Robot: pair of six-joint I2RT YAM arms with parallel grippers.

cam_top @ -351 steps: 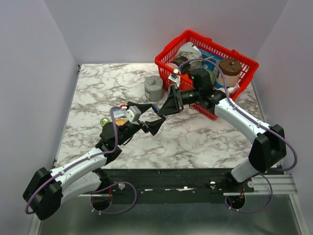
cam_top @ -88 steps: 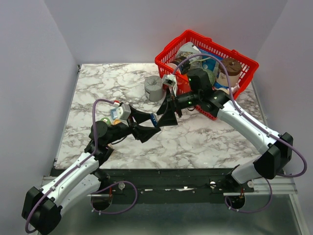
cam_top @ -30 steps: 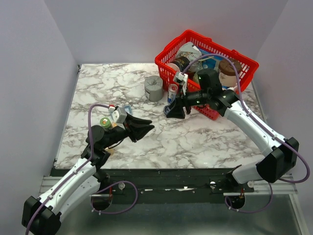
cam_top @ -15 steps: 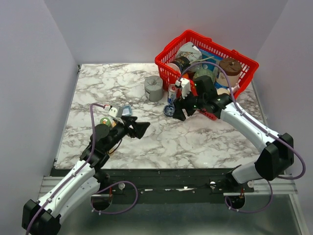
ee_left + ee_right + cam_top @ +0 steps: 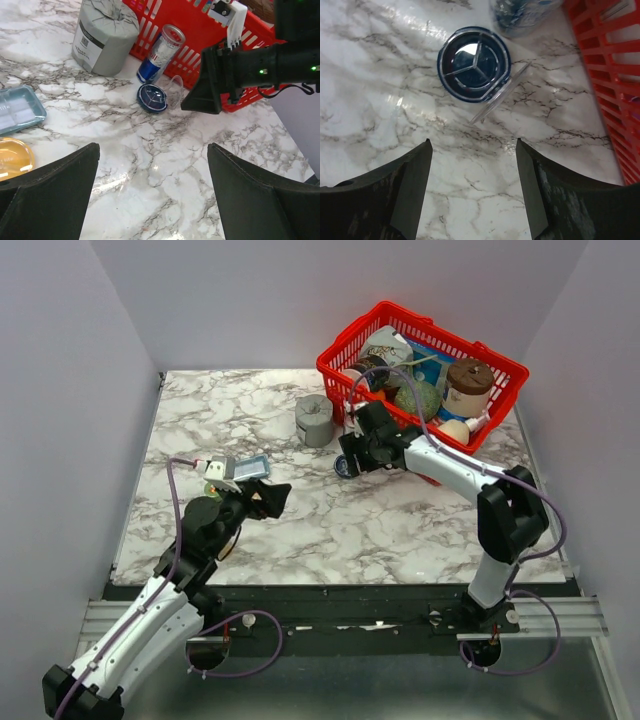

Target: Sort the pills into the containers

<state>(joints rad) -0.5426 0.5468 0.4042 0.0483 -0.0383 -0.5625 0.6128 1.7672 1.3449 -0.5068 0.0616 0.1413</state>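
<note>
Right wrist alone: small round dark blue dish (image 5: 474, 64) split three ways.
Pincers: left gripper (image 5: 153, 147), right gripper (image 5: 473, 142) gape empty.
Lettering: too small for us.

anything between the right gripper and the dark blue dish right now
Only the dish's own clear lid: it hangs open off the dark blue dish on the side facing the open right gripper. Otherwise bare marble lies between them; the can stands beyond the dish.

The orange dish (image 5: 14, 157) (left wrist view) runs off the left edge.
</note>
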